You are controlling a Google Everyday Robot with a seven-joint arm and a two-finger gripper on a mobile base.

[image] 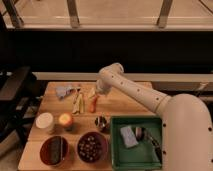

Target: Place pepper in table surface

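Note:
The pepper (94,103), slim and red-orange, lies on the light wooden table surface (122,106) near the middle of its back half. My gripper (95,93) hangs right over the pepper's upper end, on the white arm that reaches in from the right. Its jaws stand open, and the pepper rests on the wood below them. Whether a fingertip still touches the pepper cannot be made out.
Pale yellow-green sticks (77,102) lie just left of the pepper, with a blue-grey object (64,91) behind them. Toward the front stand a white cup (44,121), a round orange fruit (65,119), a small metal cup (101,122) and two dark bowls (53,149). A green tray (116,150) fills the front right.

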